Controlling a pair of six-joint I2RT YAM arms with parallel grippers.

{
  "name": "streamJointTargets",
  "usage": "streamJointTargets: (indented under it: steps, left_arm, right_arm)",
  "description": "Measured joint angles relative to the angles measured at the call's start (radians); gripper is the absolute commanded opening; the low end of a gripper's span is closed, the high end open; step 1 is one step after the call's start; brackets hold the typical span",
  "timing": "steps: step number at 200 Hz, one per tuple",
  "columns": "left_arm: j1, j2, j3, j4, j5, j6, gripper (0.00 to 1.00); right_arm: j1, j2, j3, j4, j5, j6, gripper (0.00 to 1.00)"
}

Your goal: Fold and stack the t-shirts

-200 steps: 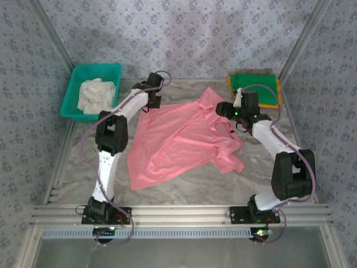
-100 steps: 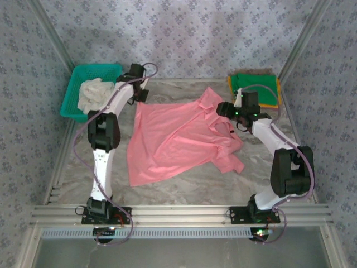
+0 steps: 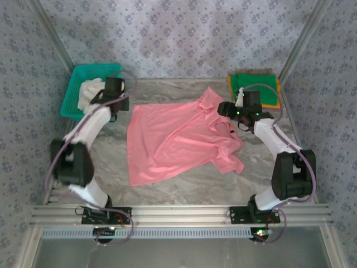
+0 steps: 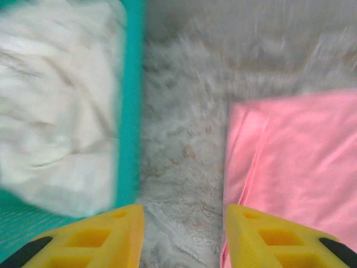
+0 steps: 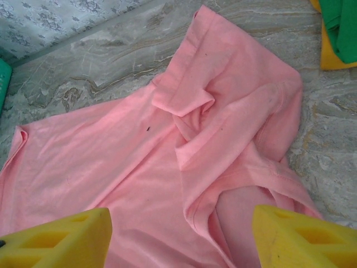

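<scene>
A salmon-pink t-shirt [image 3: 173, 139] lies spread across the middle of the table, its right side rumpled and folded over. My left gripper [image 3: 115, 105] stands open over bare table between the teal basket and the shirt's far left corner [image 4: 301, 162]. Nothing is between its yellow fingers [image 4: 95, 237]. My right gripper [image 3: 224, 109] hangs open above the bunched sleeve and collar [image 5: 223, 128], apart from the cloth. At the back right a folded green t-shirt [image 3: 259, 89] lies on an orange-yellow one [image 3: 230, 84].
A teal mesh basket [image 3: 71, 92] at the back left holds a crumpled white cloth [image 3: 88, 92]. Its rim [image 4: 131, 111] runs close to the left fingers. Metal frame posts and patterned walls enclose the table. Bare marble shows along the front.
The left arm swung left from the shirt's far left corner toward the basket, drawing that edge leftward, then opened and let the cloth go. The right arm has stayed still.
</scene>
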Motion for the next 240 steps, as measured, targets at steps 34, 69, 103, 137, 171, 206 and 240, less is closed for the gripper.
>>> streamJointTargets:
  steps: [34,69,103,137,171,206,240]
  left_arm:
    - [-0.098,-0.261,-0.231,0.159,0.029,-0.123,0.33]
    - [-0.196,-0.055,-0.334,0.189,0.112,-0.195,0.24]
    - [-0.211,0.167,-0.350,0.183,0.145,-0.299,0.21]
    - [-0.164,0.209,-0.354,0.226,0.171,-0.402,0.21]
    - [-0.088,0.200,-0.391,0.291,0.206,-0.447,0.24]
    - [-0.003,0.176,-0.412,0.288,0.224,-0.436,0.29]
    - [0.008,0.212,-0.337,0.236,0.256,-0.390,0.40]
  right_arm:
    - [0.016,-0.055,-0.057,-0.021,0.027,-0.002,0.41]
    - [0.055,0.033,-0.066,-0.043,0.035,0.002,0.14]
    - [0.098,0.211,-0.013,-0.069,0.048,0.028,0.08]
    - [0.054,0.315,-0.027,-0.066,0.056,0.088,0.03]
    - [-0.057,0.290,-0.083,-0.023,0.039,0.159,0.07]
    - [-0.203,0.262,-0.115,-0.031,0.044,0.207,0.06]
    - [-0.254,0.262,-0.105,-0.027,0.021,0.225,0.08]
